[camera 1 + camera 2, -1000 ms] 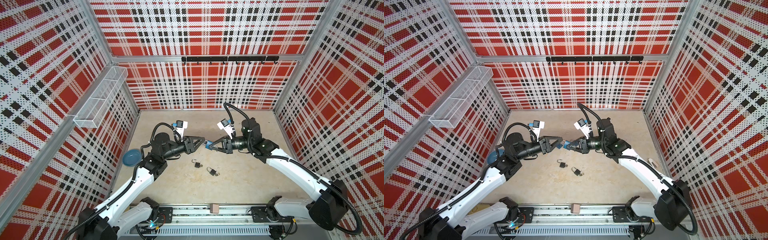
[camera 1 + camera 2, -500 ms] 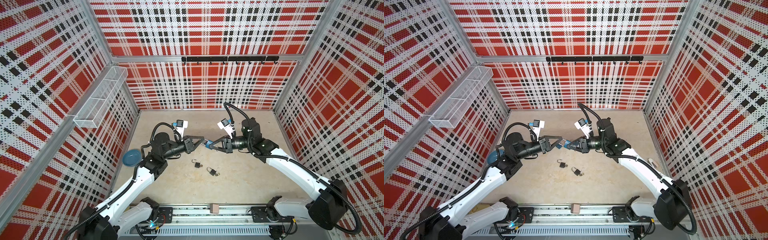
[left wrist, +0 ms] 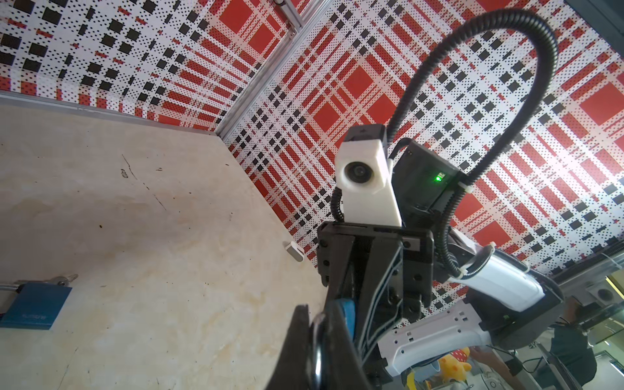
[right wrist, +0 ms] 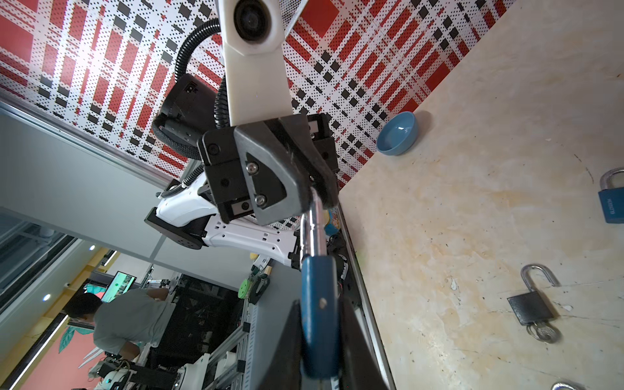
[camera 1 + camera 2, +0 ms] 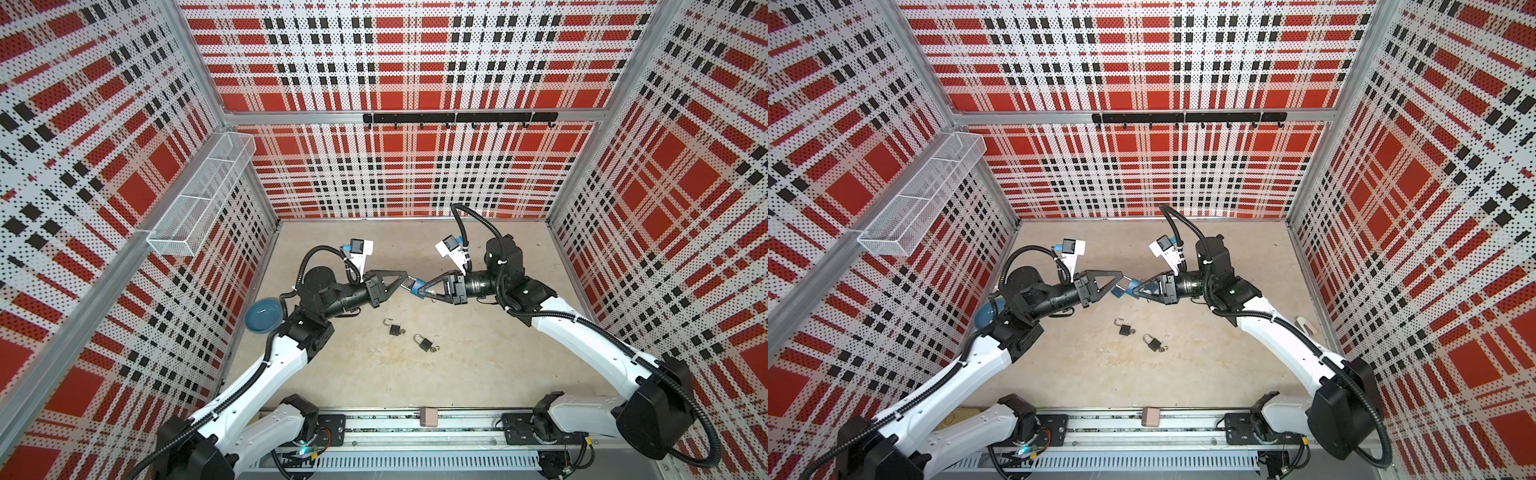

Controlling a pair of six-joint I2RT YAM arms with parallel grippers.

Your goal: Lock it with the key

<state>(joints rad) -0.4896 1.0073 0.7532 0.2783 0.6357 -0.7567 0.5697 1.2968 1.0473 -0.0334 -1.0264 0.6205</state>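
Between the two arms a blue padlock [image 5: 417,287] [image 4: 319,317] is held above the floor in both top views. My right gripper [image 5: 419,288] [image 4: 320,341] is shut on its blue body. Its silver shackle [image 4: 313,229] runs up into my left gripper [image 5: 409,283] [image 3: 317,341], which is shut on it; in the left wrist view the metal glints between the fingers [image 3: 299,337]. A key shows on this held padlock. A key ring [image 4: 543,332] hangs from a black padlock [image 4: 531,307] lying on the floor.
Two black padlocks [image 5: 395,329] [image 5: 424,343] with open shackles lie on the floor in front of the grippers. Another blue padlock [image 3: 33,304] lies on the floor with a key in it. A blue bowl [image 5: 263,315] sits by the left wall, under a wire basket [image 5: 199,199].
My left gripper, open around the shackle a second ago, has shut on it. The right gripper keeps its hold on the padlock body and has not moved.
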